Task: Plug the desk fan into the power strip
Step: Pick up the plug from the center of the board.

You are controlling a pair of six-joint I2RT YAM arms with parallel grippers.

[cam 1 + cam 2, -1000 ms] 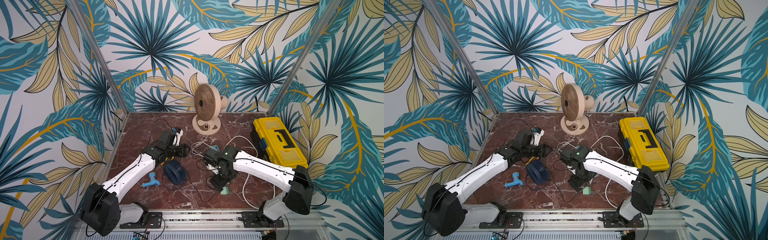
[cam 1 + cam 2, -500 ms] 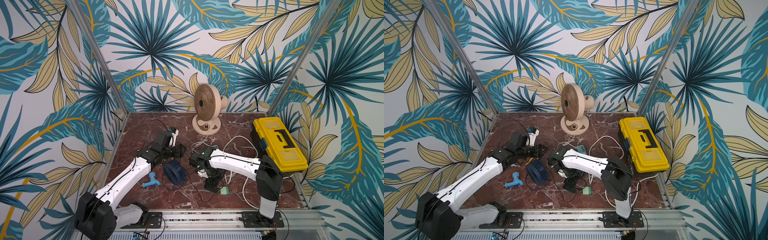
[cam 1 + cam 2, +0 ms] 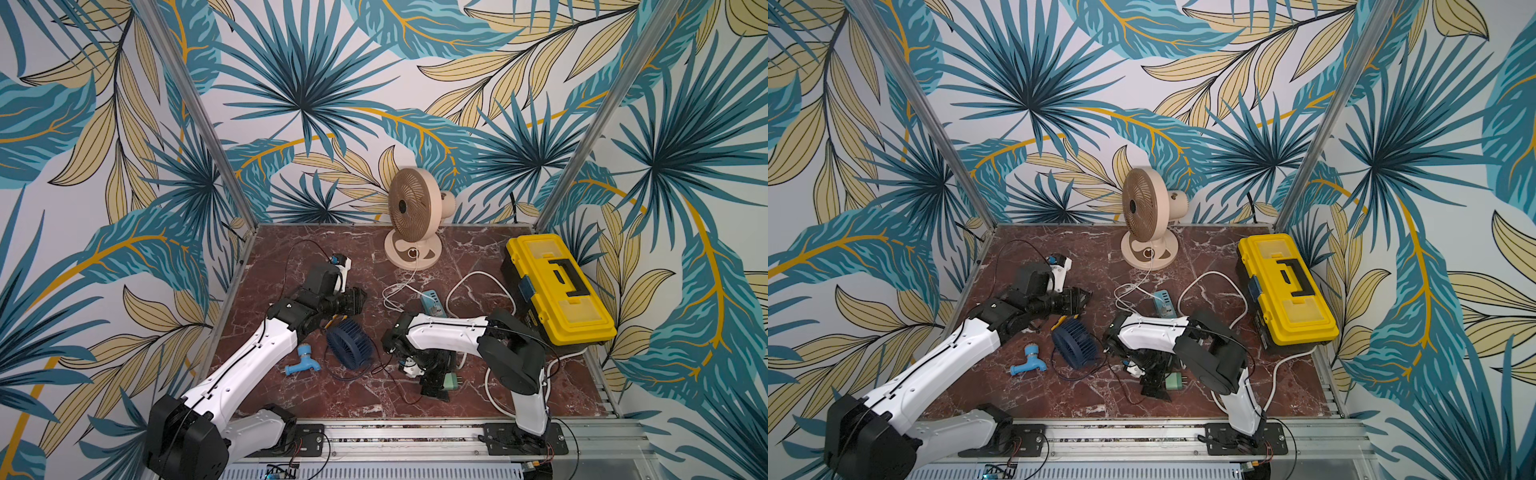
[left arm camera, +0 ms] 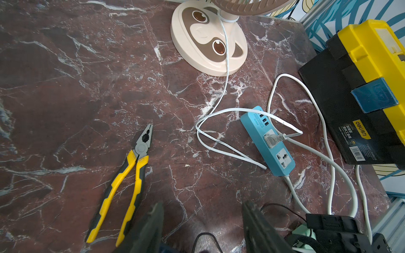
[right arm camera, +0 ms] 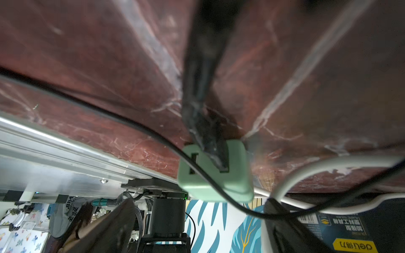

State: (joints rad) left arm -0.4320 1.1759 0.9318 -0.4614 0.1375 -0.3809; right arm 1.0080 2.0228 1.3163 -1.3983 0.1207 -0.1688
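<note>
The beige desk fan (image 3: 415, 216) (image 3: 1146, 208) stands at the back of the marble top. Its thin white cord (image 4: 223, 92) loops forward to a white plug (image 4: 271, 139) that sits in a socket of the light-blue power strip (image 4: 267, 140) (image 3: 432, 301). My left gripper (image 4: 201, 219) (image 3: 357, 301) hovers left of the strip, open, with bare marble between its fingers. My right gripper (image 5: 197, 219) (image 3: 434, 384) is low near the front edge, open wide, with a pale-green adapter (image 5: 214, 173) (image 3: 453, 380) just past its fingertips and nothing gripped.
A yellow toolbox (image 3: 561, 286) stands at the right. A navy mini fan (image 3: 349, 343), a blue tap fitting (image 3: 303, 361) and yellow-handled pliers (image 4: 129, 175) lie near my left arm. The strip's thick white cord (image 3: 494, 386) and a thin black cable (image 5: 153, 135) trail by the adapter.
My right arm has folded, its elbow swinging from the front right in towards the middle, while its gripper came down low by the green adapter. The left gripper has barely shifted.
</note>
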